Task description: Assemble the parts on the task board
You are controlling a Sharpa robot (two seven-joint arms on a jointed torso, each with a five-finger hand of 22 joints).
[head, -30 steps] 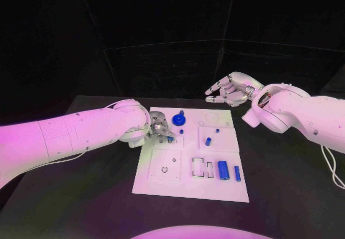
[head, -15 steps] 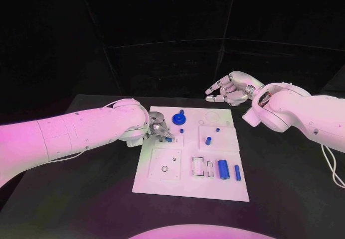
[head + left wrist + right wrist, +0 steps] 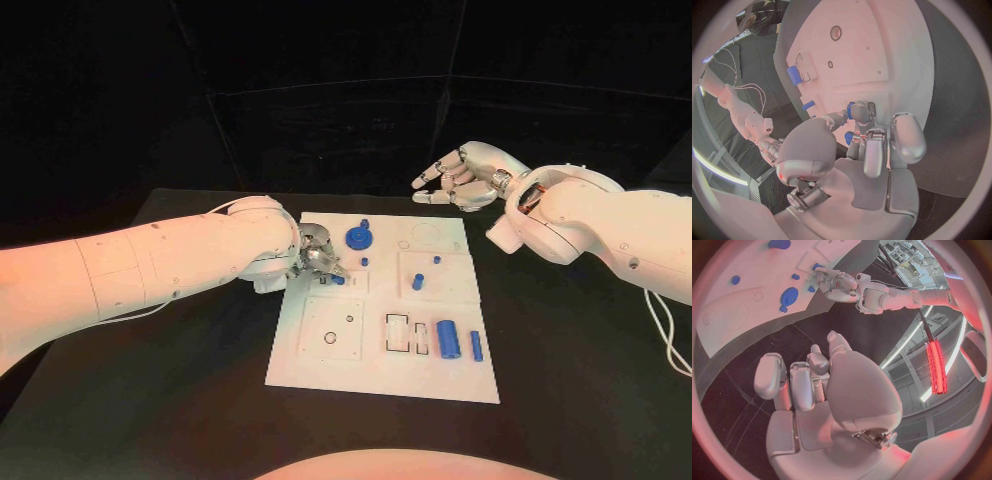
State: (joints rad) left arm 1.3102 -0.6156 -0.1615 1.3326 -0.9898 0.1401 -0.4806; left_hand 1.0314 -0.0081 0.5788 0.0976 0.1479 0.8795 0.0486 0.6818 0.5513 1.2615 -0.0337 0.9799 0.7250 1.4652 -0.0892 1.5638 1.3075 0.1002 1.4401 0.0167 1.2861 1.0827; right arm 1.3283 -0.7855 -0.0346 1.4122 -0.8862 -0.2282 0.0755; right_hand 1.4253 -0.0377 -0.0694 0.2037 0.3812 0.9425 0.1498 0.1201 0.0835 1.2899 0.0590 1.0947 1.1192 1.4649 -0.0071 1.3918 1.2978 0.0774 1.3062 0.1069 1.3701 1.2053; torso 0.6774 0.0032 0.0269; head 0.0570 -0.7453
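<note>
The left silver hand (image 3: 319, 258) pinches a small blue peg (image 3: 339, 280) at the far-left part of the white rectangular task board (image 3: 387, 375). The right silver hand (image 3: 456, 182) hovers beyond the board's far edge, fingers loosely spread, holding nothing.

Dim room, warm light on pale surfaces

The task board (image 3: 387, 310) is the brightest thing on the dark worktop (image 3: 173, 400), lit from above with no hard glare; behind it the room falls to near black. The left arm (image 3: 144, 265) beside the board shows a soft orange glow. Both wrist views bend straight edges strongly toward the circle's rim, where detail smears; a red light strip (image 3: 934, 360) glows well away from the board.
</note>
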